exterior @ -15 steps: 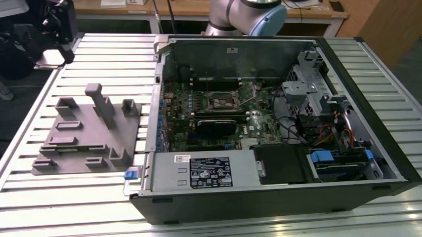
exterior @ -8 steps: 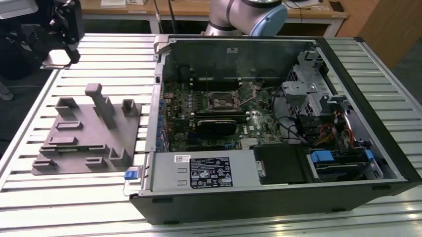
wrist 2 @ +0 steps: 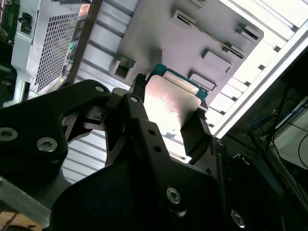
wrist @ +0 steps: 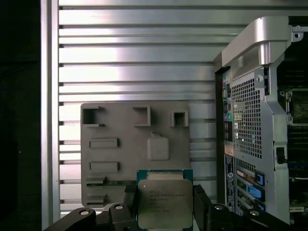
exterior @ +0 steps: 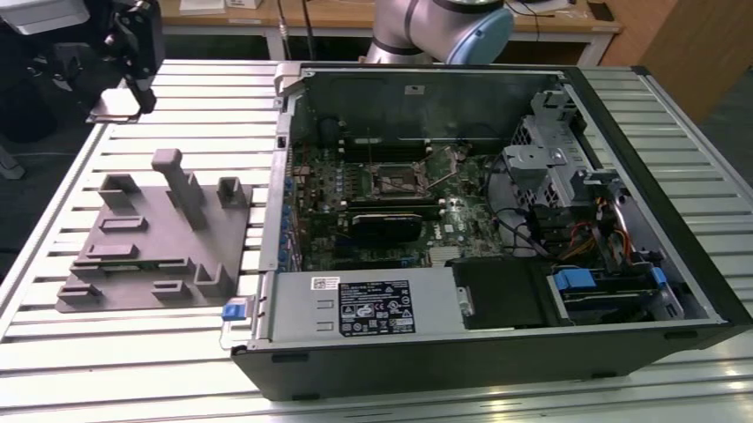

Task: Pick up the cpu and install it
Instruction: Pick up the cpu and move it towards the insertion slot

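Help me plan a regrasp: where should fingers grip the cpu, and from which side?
Grip the cpu by two opposite edges, coming from its metal-top side, as the gripper does now: it is thin and flat, so probably only the edges offer purchase.

A slatted metal table point(exterior: 141, 370) carries a flat grey plastic fixture point(exterior: 153, 233) with upright posts and shallow pockets. The fixture lies towards the exterior view's left, just beside an open black computer case point(exterior: 471, 361) that rests on its side. Inside the case a green circuit board point(exterior: 317, 189) covers the floor. A grey power supply point(exterior: 353, 304) with a white-and-black label sits along the near edge, and a metal drive cage point(exterior: 553, 167) stands towards the exterior view's right. A small blue clip point(exterior: 234, 309) sticks out at the case's near corner. In the first wrist view the case's perforated rear panel point(wrist: 245, 120) stands beside the fixture point(wrist: 120, 154). A wooden desk point(exterior: 330, 13) stands behind the table.
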Robot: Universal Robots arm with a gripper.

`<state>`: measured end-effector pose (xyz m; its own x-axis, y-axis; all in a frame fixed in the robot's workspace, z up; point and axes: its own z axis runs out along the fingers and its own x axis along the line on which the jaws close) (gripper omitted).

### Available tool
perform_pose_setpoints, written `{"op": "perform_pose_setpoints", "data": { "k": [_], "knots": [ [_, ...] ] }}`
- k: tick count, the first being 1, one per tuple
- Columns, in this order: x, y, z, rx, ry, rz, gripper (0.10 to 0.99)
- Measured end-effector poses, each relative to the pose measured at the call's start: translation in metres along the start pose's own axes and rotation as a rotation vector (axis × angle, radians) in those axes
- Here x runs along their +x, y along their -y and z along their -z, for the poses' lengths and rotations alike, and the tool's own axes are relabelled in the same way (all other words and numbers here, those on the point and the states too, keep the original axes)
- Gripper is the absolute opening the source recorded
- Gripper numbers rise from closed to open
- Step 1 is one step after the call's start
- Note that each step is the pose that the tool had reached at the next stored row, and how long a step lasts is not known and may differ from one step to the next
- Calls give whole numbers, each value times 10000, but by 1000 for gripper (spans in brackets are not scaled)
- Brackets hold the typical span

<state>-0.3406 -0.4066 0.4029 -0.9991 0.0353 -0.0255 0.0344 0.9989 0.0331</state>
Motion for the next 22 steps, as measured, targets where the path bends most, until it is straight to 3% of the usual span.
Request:
{"op": "perform_pose_setpoints", "data": {
  "k": [22],
  "knots": [
    [-457, -16, -12, 1, -1, 0, 545]
  ]
}}
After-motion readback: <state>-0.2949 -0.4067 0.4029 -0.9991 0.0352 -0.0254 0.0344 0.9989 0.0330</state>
